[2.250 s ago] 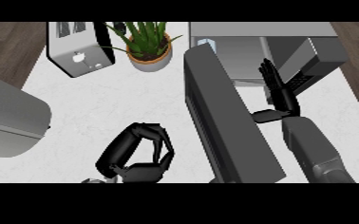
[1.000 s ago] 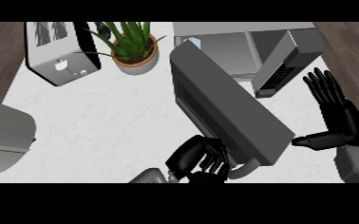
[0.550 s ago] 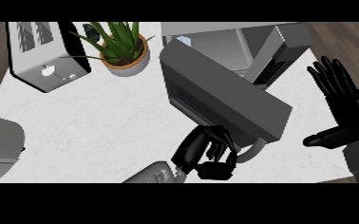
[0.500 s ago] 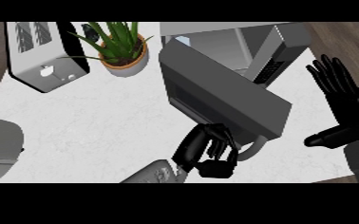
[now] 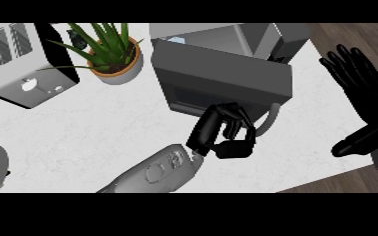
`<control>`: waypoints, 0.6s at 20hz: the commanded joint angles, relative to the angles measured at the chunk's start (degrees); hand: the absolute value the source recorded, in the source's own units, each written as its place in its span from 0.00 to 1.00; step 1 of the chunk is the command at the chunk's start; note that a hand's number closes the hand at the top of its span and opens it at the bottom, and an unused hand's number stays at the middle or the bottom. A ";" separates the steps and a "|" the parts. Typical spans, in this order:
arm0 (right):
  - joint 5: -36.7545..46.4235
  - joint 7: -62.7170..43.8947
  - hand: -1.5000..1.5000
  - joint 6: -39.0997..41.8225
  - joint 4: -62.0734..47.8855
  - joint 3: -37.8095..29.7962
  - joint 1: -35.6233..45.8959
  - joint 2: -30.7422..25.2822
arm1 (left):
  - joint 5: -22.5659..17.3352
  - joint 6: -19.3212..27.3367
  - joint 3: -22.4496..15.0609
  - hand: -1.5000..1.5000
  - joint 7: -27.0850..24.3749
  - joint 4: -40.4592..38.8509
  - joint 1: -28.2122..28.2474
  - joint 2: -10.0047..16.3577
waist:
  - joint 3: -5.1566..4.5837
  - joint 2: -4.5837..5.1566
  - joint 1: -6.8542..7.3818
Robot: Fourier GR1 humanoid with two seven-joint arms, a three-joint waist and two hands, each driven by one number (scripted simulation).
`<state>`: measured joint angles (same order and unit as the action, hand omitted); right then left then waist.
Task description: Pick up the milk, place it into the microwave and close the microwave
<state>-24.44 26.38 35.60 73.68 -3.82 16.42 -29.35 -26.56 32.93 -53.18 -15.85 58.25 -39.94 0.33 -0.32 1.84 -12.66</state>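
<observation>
Two hands showed, only one at work. Left hand (image 5: 225,132) had its fingers curled in, knuckles against the lower face of the door (image 5: 221,77), just beside the grey handle (image 5: 270,117); nothing seen held in it. Right hand (image 5: 353,75) rested open at the view's right edge, fingers up, well apart from the door.

Door stood slanted across the front of the microwave (image 5: 275,36), part shut, with a gap at its right end. Milk not clearly seen; a small pale patch (image 5: 176,40) just inside the opening, behind the door's top edge, was likely it (too little showing to be sure).

Step judged: closing the microwave, last part of the task, milk apparently already in. Next move would call for the left hand to push the door on toward the microwave body until flush, pressing near the handle side and keeping its fingers out of the closing gap.

Room: bare worktop (image 5: 88,130) lay left of and below the door, so the forearm had space. Plant (image 5: 111,55) stood near the door's left end, toaster (image 5: 29,60) further left, both outside the door's path. Worktop's right edge ran close by the right hand, little room there.
</observation>
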 commanded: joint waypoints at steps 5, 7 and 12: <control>-5.31 -2.44 0.00 4.05 3.32 0.46 1.33 -0.74 | -7.79 3.19 4.93 1.00 0.67 -5.91 -8.11 -0.32 | 0.07 0.98 -3.66; -7.06 -4.13 0.00 3.67 4.00 0.27 2.32 -0.87 | -9.44 3.64 6.85 1.00 -0.38 -6.68 -9.48 -0.32 | -0.10 1.24 -4.22; -9.50 -6.06 0.00 4.73 4.30 0.07 3.14 -2.02 | -14.38 3.33 10.93 1.00 -5.31 -7.75 -10.77 -0.33 | -0.14 2.15 -4.60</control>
<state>-31.90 21.10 38.83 77.66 -3.58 18.70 -30.79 -37.99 35.98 -45.44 -18.57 51.93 -48.31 -0.02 -0.43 3.55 -16.73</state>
